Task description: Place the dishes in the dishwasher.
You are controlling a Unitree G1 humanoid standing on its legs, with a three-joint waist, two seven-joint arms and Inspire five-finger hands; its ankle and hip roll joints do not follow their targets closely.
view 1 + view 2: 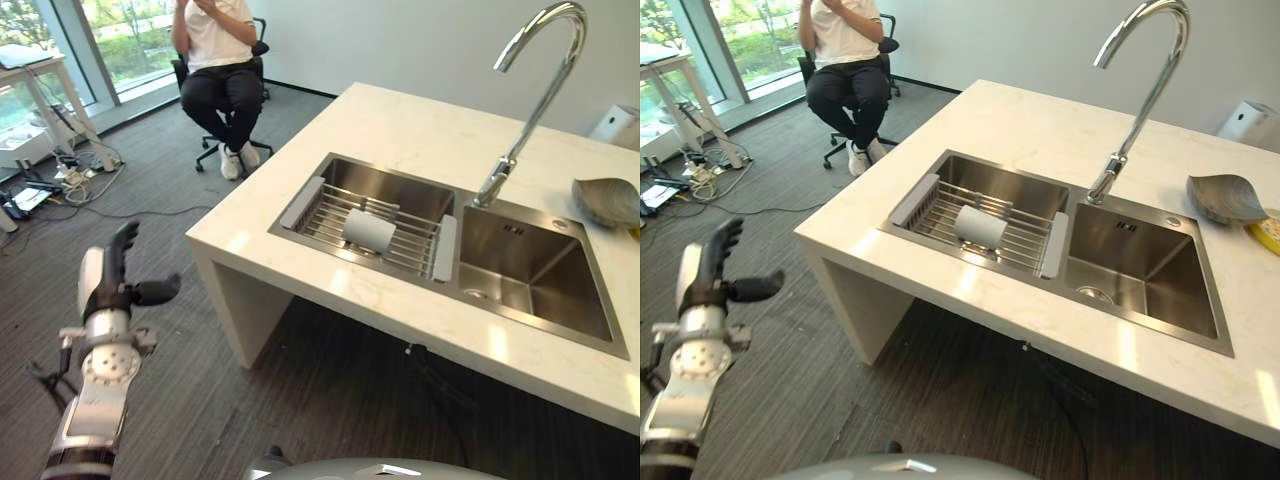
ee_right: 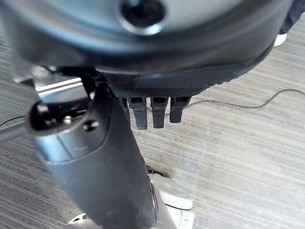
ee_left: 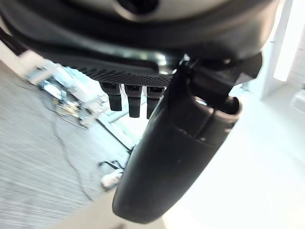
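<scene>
A white cup [image 1: 369, 229] lies on its side on a wire rack [image 1: 330, 213] set across the left basin of a double steel sink [image 1: 540, 270] in a pale stone counter [image 1: 400, 130]; the rack has grey end pieces resting on the basin's rims; a tall curved chrome tap [image 1: 535, 90] rises behind the divider between the basins; a grey leaf-shaped dish [image 1: 606, 201] sits on the counter to the right of the tap, well apart from the cup, with a yellow thing [image 1: 1268, 235] just beside it at the edge of the right eye view; the left hand [image 1: 115, 280] is raised over the grey carpeted floor [image 1: 180, 380] to the left of the counter, well apart from it, its fingers straight and its thumb stuck out sideways, holding nothing; the right hand [image 2: 109, 162] shows in its own wrist view above the floor, fingers straight and empty; a person [image 1: 222, 60] sits on an office chair [image 1: 262, 50] in the background by the windows; a white table [image 1: 40, 70] stands at far left
</scene>
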